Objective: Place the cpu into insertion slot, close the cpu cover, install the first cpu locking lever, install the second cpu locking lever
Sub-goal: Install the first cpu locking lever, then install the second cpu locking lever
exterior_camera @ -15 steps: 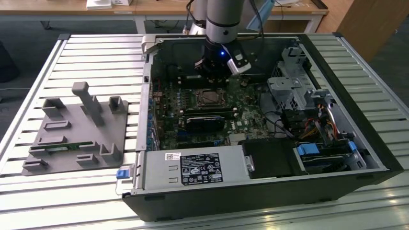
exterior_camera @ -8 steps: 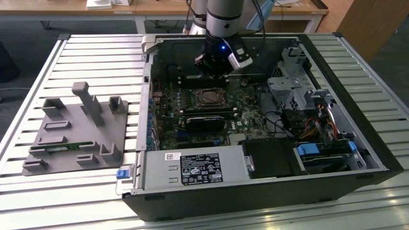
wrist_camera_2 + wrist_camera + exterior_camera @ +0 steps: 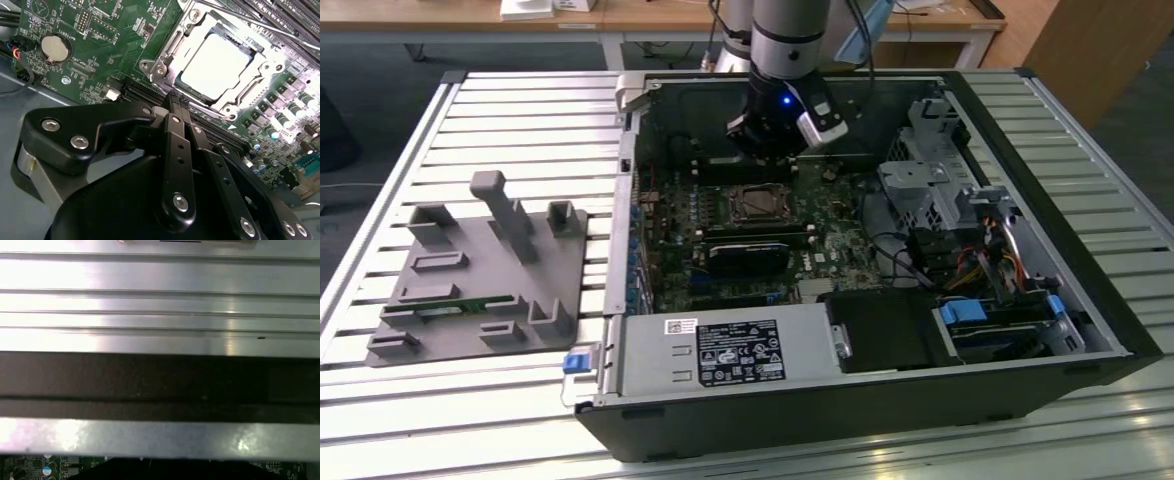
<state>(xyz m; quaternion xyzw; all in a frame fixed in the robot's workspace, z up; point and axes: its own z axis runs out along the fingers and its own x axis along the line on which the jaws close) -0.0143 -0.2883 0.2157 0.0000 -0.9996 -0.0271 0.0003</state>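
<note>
Cpu (image 3: 216, 67) sits under the cpu cover (image 3: 172, 45) in the second wrist view; claw (image 3: 176, 102) closed, empty.

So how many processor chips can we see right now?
1. The chip lies inside the silver cover frame on the green board. The grey tray has pockets that could hide another.

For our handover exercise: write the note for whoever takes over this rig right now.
End effector: fingers together, holding nothing, hovering above the motherboard beside the socket.
The cpu sits in the insertion slot, inside the open computer case.
The cpu cover appears closed over the chip.
Done: placing the chip, apparently closing the cover.
Left: I cannot tell whether either locking lever is latched; check both.
</note>
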